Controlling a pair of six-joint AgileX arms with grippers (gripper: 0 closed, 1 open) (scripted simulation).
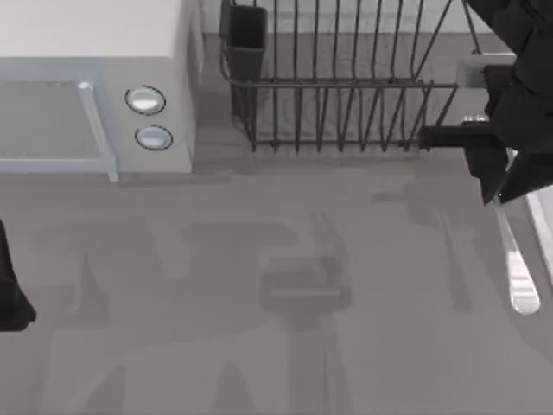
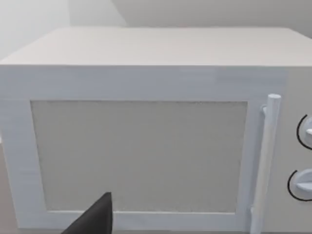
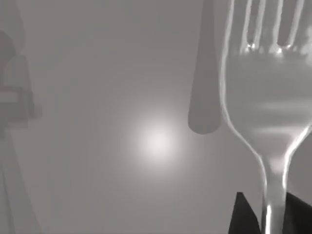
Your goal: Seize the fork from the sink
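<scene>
In the right wrist view the fork (image 3: 265,97) stands close against the camera, tines away and its slim neck running down between the two dark fingertips (image 3: 243,217) of the right end effector (image 3: 268,219), which is pinching the neck. From above, that right end effector (image 1: 499,177) sits near the worktop's right edge, toward the far corner, and the fork (image 1: 517,264) slants out from under it with its rounded handle end pointing toward the near edge (whether the handle touches the grey worktop (image 1: 259,346) cannot be told). Just beside the handle, at the very right edge, runs a pale strip of the sink (image 1: 544,233) rim. The left end effector (image 1: 10,298) waits at the worktop's left edge, about midway along it; whether its fingers are spread or pressed together cannot be told. Farther back, a dark wire dish rack (image 1: 346,86) stands along the far edge, and a white microwave (image 1: 95,86) occupies the far left corner, its door and handle facing the left wrist camera (image 2: 141,151).
</scene>
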